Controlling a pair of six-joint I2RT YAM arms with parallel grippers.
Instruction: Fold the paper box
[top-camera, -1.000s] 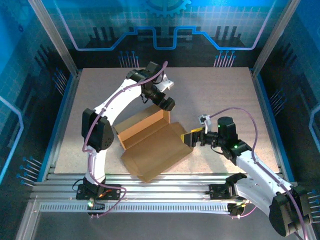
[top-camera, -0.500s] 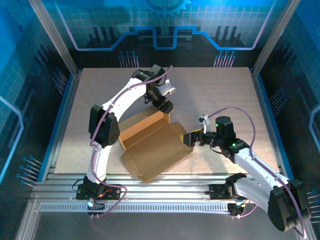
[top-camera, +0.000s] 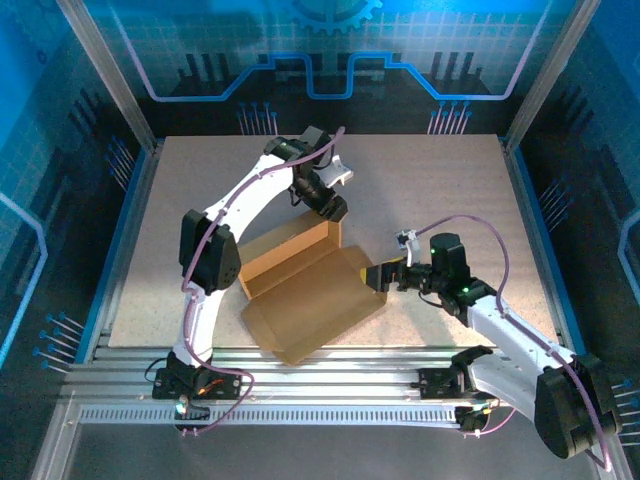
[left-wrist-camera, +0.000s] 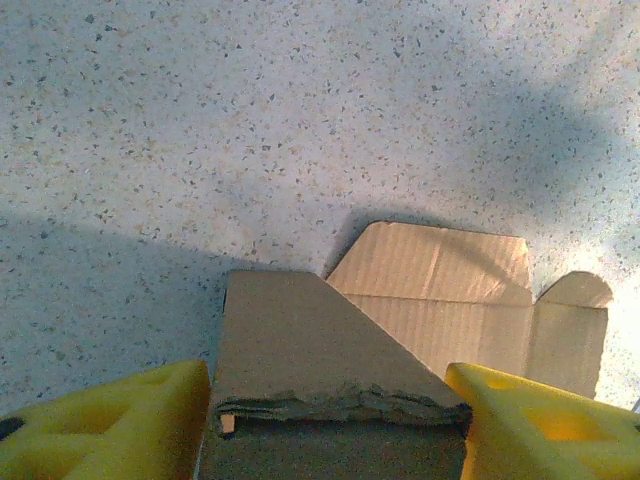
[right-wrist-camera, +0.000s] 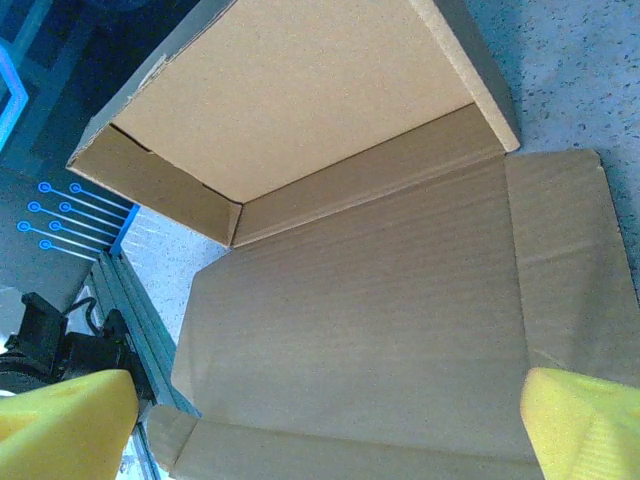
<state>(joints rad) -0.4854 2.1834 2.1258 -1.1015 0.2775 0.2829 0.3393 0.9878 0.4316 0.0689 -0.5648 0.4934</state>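
Observation:
The paper box (top-camera: 300, 290) is brown cardboard lying in the middle of the table, its tray part standing at the far side and its lid panel flat toward me. My left gripper (top-camera: 333, 212) is at the tray's far right corner. In the left wrist view its yellow fingers (left-wrist-camera: 100, 430) stand on both sides of an upright folded wall of the box (left-wrist-camera: 330, 350), the left gripper (left-wrist-camera: 335, 420) still closing on it. My right gripper (top-camera: 380, 277) stands open at the lid's right edge. In the right wrist view the box's flat lid panel (right-wrist-camera: 360, 300) lies between the right gripper's (right-wrist-camera: 325, 425) wide-apart fingers.
The speckled table (top-camera: 440, 180) has free room behind and to the right of the box. Aluminium rails (top-camera: 330, 360) run along the near edge, close to the lid's front corner. Blue enclosure walls stand on the other three sides.
My left gripper's jaws are closing in from wide open around the box wall, and the left arm has shifted slightly. The right arm and the box have hardly moved.

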